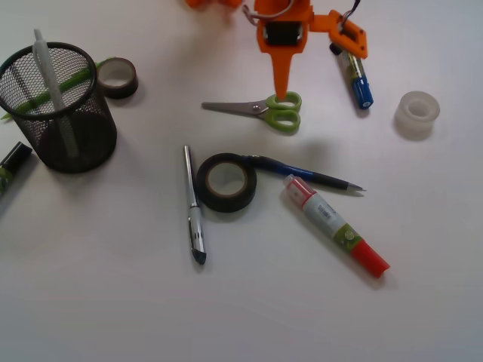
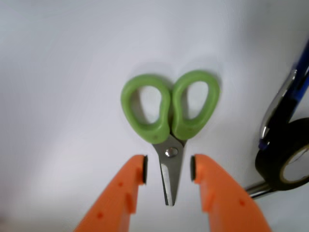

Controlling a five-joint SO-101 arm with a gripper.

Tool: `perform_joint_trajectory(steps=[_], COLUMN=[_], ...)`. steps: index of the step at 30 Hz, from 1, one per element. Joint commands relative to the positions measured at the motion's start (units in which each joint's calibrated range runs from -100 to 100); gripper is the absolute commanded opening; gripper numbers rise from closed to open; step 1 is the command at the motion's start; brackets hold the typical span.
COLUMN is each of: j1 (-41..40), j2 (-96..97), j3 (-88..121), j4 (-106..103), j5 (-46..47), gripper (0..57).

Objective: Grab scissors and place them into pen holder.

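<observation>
worktop point(image 1: 113, 302) is cluttered, so the carry path is the first worry; pen holder point(image 1: 59, 105) sits far left, already holding a white stick, so the free mouth is narrow; blades could catch the mesh rim or tip the cup if dropped in off-centre; black tape roll point(image 1: 226, 182) with blue pen beside it lies near the scissors point(image 1: 260, 110), and a low swing could clip them; scissors lie flat on the worktop, closed, green loops toward the arm side in the front view; end effector point(image 2: 168, 170) is spread, pads straddling the blades just below the pivot, not touching yet; risk: thin flat steel, pinch may slide off or pivot the scissors; loop end is heavier, so expect droop or swing once lifted; closing too high misses it entirely
</observation>
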Motion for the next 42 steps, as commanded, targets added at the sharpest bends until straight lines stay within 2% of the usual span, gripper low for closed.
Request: perform_joint_trajectory(steps=[1, 6, 26, 42], j1=[0.4, 0.2, -0.9, -1.7], j2=[-0.2, -0.1, 11.5, 23.7], j3=[-0.8, -0.7, -4.6, -3.6], j4=[-0.5, -2.9, -7.0, -10.2], j5=[0.7, 1.9, 1.6, -2.9], gripper=[9.1, 11.1, 11.2, 9.5])
